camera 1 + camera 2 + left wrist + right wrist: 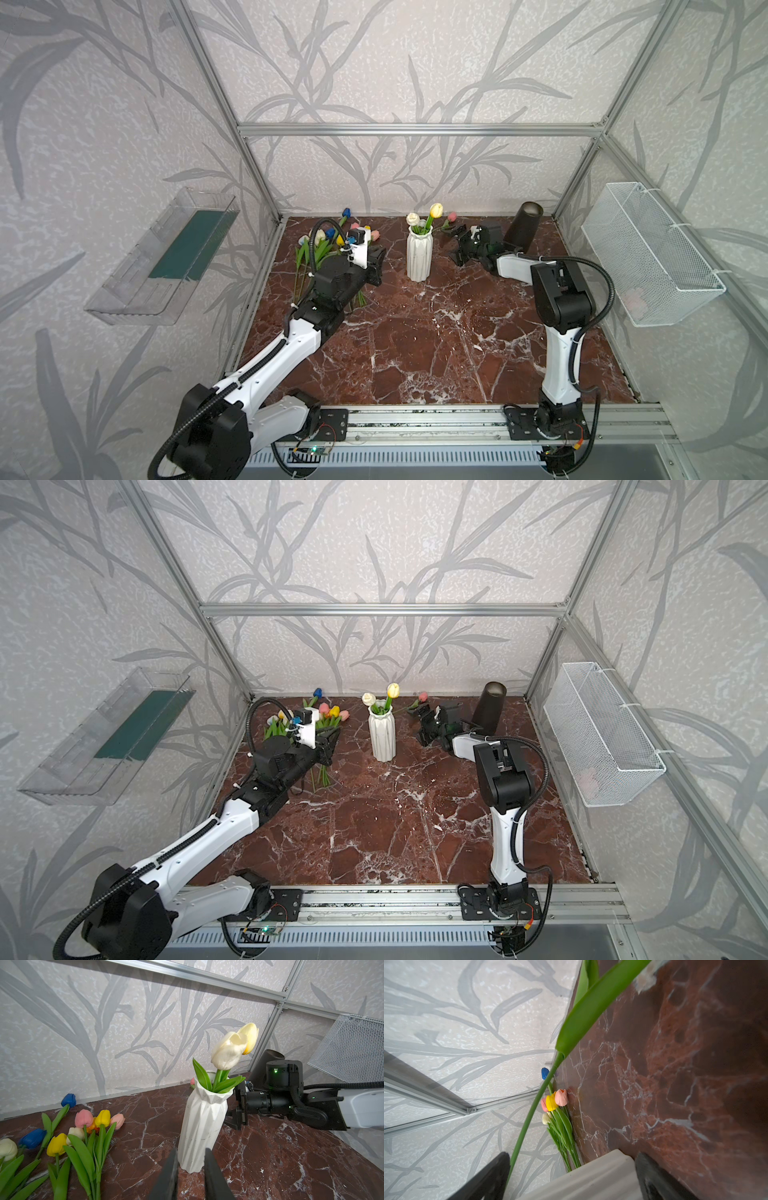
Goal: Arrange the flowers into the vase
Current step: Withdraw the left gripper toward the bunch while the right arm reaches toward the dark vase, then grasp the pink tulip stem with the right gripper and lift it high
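vase point(419, 254): white, faceted, upright on the marble table point(415, 357), toward the back, about midway between the two arms
in the vase: white tulip point(412, 219) and yellow tulip point(435, 210), stems and leaves down in the mouth, heads above the rim, close together
loose flowers point(89, 1126): heaped flat on the table left of the vase, near the back left corner; heads yellow, pink, white, blue and orange; stems pointing toward the front; partly hidden under the left arm in both top views
blue tulip point(68, 1100): at the far edge of the heap, head at the foot of the back wall
left gripper point(191, 1152): high over the table between heap and vase, aimed at the vase's base; fingers a little apart, nothing between them
right gripper point(459, 246): just right of the vase, turned on its side; fingers spread wide, clamped on nothing; stem of the pink tulip point(451, 216) passing close along one finger point(492, 1174); pale ridged wall of the vase low between the fingers in the wrist view; touching or not, cannot tell
pink tulip: apart from the heap, behind and right of the vase, head at the foot of the back wall
dark tapered tube point(523, 230): tilted, at the back right, behind the right gripper
wire basket point(652, 249): white, hung on the right wall
clear tray point(166, 253): fixed to the left wall, green sheet inside
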Controlling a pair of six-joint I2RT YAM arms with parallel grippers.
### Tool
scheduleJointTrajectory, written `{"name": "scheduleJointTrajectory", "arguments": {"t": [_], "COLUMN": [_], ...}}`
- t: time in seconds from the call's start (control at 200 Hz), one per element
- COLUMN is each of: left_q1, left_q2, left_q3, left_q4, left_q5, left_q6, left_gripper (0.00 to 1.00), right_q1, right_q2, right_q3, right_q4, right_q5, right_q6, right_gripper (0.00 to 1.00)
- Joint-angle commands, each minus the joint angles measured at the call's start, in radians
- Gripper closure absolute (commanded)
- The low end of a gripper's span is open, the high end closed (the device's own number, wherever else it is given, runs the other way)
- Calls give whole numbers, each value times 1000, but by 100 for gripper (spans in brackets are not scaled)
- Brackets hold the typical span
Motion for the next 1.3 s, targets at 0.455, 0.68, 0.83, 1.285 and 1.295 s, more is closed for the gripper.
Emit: {"name": "scheduleJointTrajectory", "arguments": {"t": [0.455, 0.68, 0.83, 1.285, 1.295], "left_q1": [-5, -5, -5, -6, -6], "left_q2": [-30, -42, -53, -67, -66], "left_q3": [-22, -26, -37, -20, -21], "left_q4": [1, -5, -1, -10, -10], "left_q5": [6, 2, -2, -1, -1], "left_q6": [7, 15, 17, 19, 19], "left_gripper": [76, 76, 75, 73, 73], "right_q1": [30, 30, 30, 21, 20], "right_q2": [120, 118, 101, -10, -17], "right_q3": [179, 180, 170, 121, 121], "right_q4": [107, 100, 103, 126, 124], "right_q5": [43, 63, 85, 187, 189], "right_q6": [129, 136, 136, 190, 188], "right_gripper": [44, 69, 81, 100, 100]}}
